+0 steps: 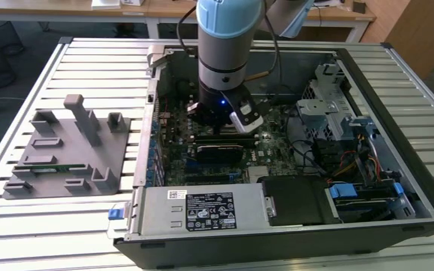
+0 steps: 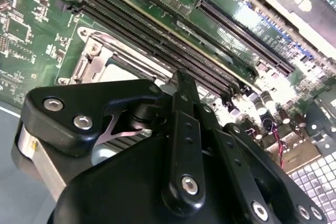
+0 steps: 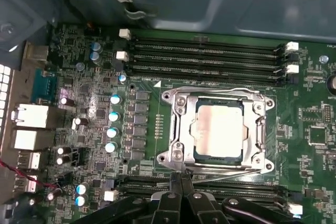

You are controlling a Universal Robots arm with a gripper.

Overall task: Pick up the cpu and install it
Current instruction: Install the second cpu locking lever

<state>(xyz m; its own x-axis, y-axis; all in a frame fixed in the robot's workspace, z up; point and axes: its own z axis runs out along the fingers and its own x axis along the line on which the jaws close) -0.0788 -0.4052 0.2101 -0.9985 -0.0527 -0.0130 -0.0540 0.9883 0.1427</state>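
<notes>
Hovering low inside the open computer case [image 1: 398, 73], the end effector [image 3: 181, 178] sits just beside the socket frame [image 3: 176, 129] on the motherboard [image 3: 315, 108], over the memory slots [image 3: 210, 51] side of it. Fingers [image 2: 185, 129] look pressed together to a thin tip in both wrist views, nothing between them, so closed and empty.

The cpu [image 3: 219, 129] lies flat inside the socket frame, silvery top plate up, seated square in the opening as far as the first wrist view tells. The frame's retention bracket lies around it; can't tell if it's latched. Looks like the placement part is done.

Handling judgement: cpu is light, rigid, thin, smooth metal top so slippery; underside contacts are fragile, and so is the socket. Best hold is by two opposite edges of the darker rim, kept level, no twisting, no pressing on the middle.

In the exterior view a grey fixture tray [image 1: 63, 152] rests on the slatted surface [image 1: 21, 226], close beside the case.
</notes>
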